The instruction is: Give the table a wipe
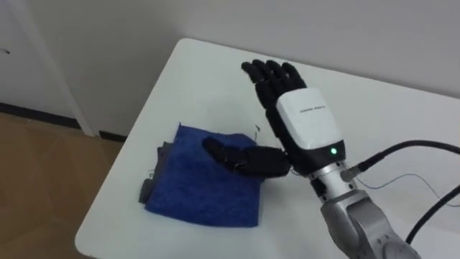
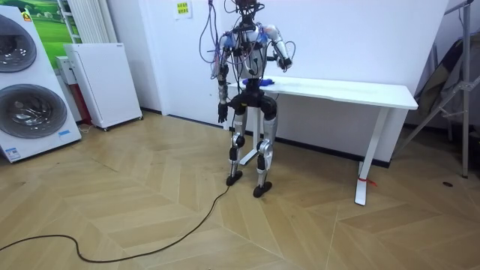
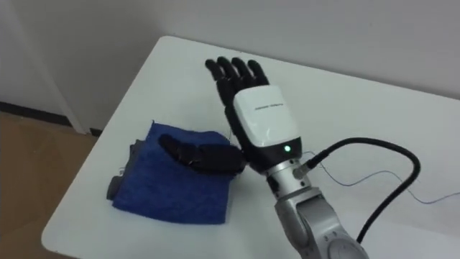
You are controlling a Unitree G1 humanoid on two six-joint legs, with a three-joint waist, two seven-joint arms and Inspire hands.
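A folded blue cloth (image 1: pixel 201 180) (image 3: pixel 172 183) lies near the left front corner of the white table (image 1: pixel 215 79) (image 3: pixel 180 72), with a grey layer showing at its left edge. My right hand (image 1: pixel 305 122) (image 3: pixel 262 119) hovers at the cloth's right edge, open, palm down. Its fingers point straight toward the far wall over bare tabletop. The thumb (image 1: pixel 237 158) reaches left across the cloth's top. In the room view I stand at the table's left end, my left hand (image 2: pixel 222 112) hanging at my side.
The table's left edge and front corner drop to wooden floor (image 1: pixel 43 180). A thin wire (image 1: pixel 402 180) lies on the tabletop to the right. Two washing machines (image 2: pixel 30 90) and a white cabinet (image 2: pixel 101 82) stand along the room view's left.
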